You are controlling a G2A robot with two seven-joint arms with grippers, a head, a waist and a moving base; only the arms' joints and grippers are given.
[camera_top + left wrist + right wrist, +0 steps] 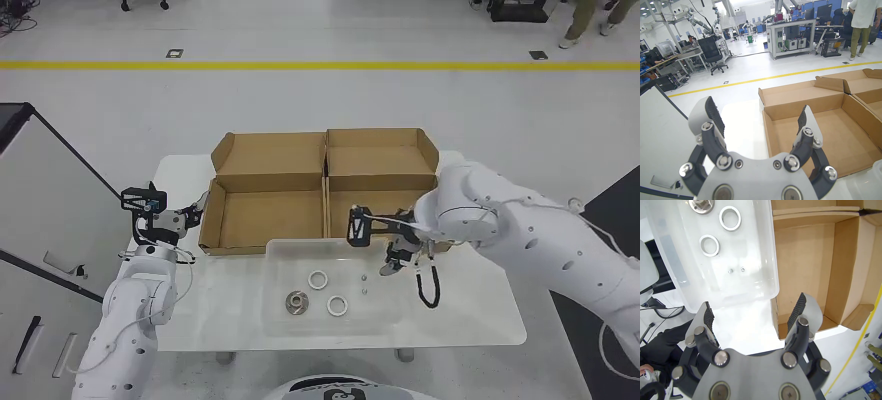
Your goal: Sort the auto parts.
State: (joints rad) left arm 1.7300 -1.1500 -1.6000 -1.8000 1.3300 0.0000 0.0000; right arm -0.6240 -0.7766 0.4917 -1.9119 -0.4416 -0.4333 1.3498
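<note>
Slippery parts lie loose in the tray [774, 256], nothing gripped

We judge the smooth metal rings [721, 219], flanged hub [701, 204] and tiny nuts [730, 271] (easiest to fumble) could skid on glossy clear plastic. The right end effector [755, 306] is spread over the tray's corner beside a matte cardboard box [806, 266], and the left end effector [757, 108] is spread by the second box [819, 136].

boxes: left box [262, 218] beside right box [385, 203], both behind tray [300, 244]
in tray: flange [295, 299] leftmost, rings [319, 280] middle, bolts [365, 272] rightmost
</note>
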